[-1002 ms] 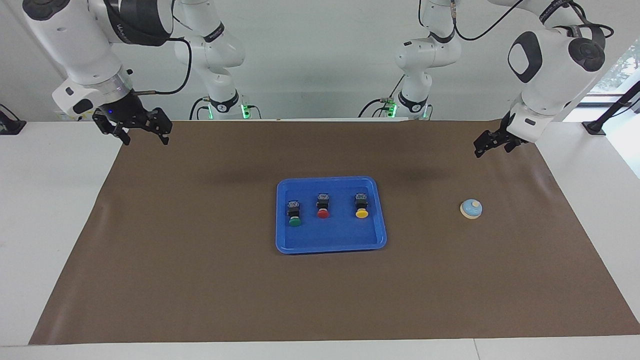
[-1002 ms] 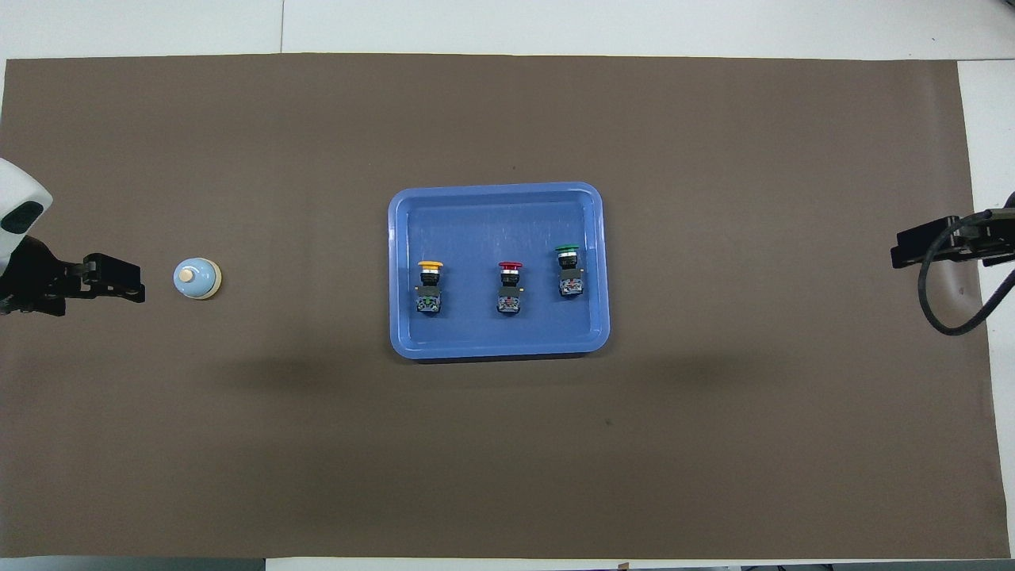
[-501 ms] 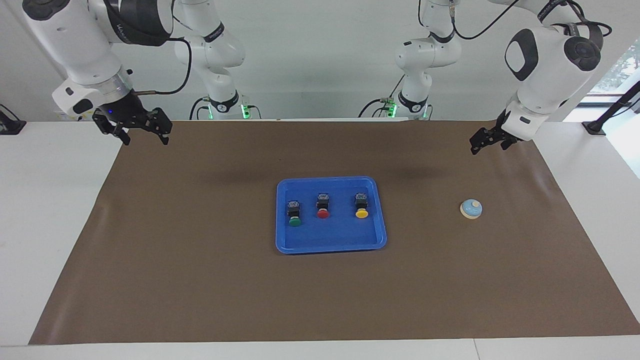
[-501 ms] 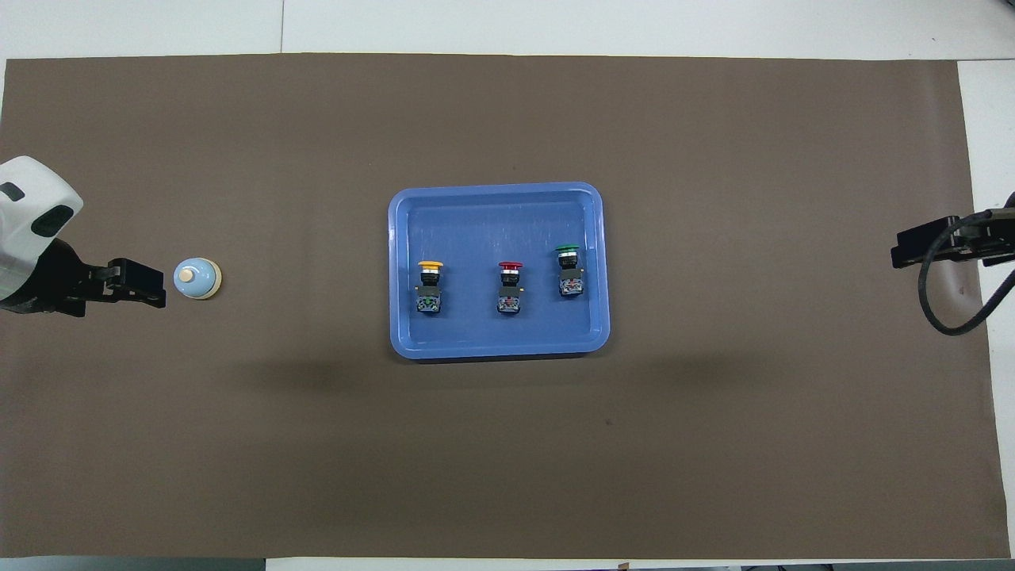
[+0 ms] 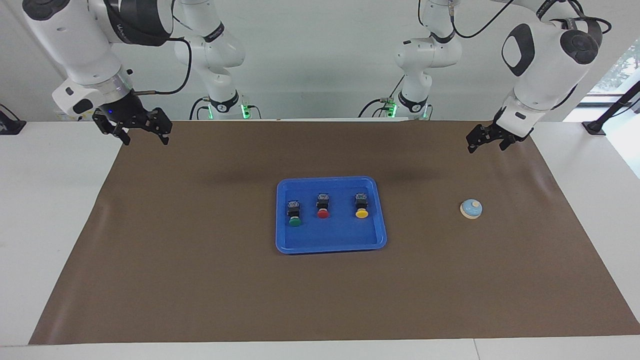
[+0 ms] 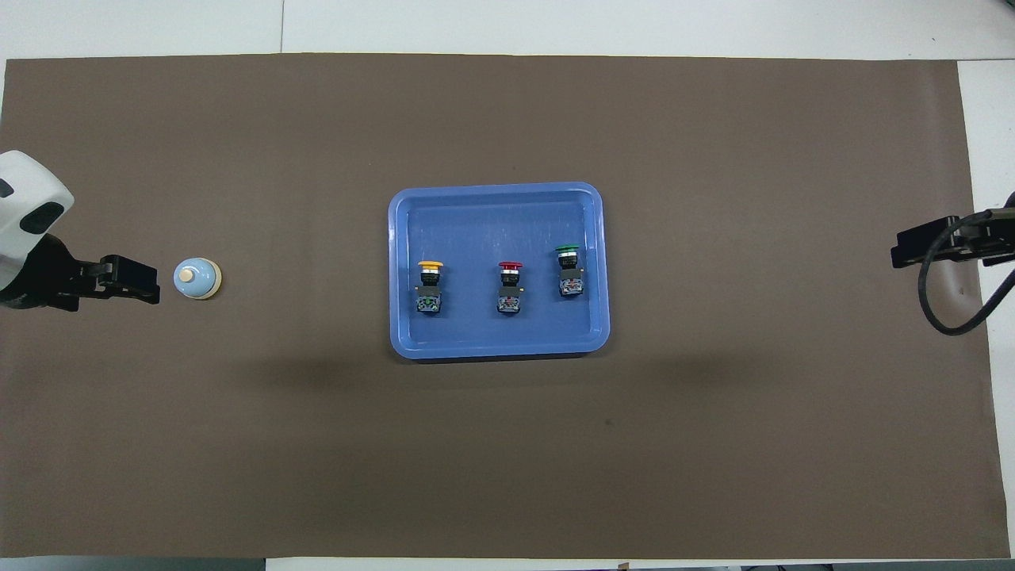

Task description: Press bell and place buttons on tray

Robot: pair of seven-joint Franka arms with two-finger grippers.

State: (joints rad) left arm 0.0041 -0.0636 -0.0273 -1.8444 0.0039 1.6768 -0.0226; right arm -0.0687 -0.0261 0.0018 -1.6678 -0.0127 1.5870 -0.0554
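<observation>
The blue tray lies mid-table, also in the overhead view. In it stand three buttons in a row: green, red and yellow. The light-blue bell sits on the mat toward the left arm's end. My left gripper hangs in the air over the mat beside the bell, not touching it. My right gripper is open and empty, raised over the mat's edge at the right arm's end, waiting.
A brown mat covers most of the white table. A black cable loops from the right arm's wrist. Nothing else stands on the mat.
My left gripper has risen a little and shifted slightly toward the bell, staying beside it. The right arm, bell, tray and buttons have not moved.
</observation>
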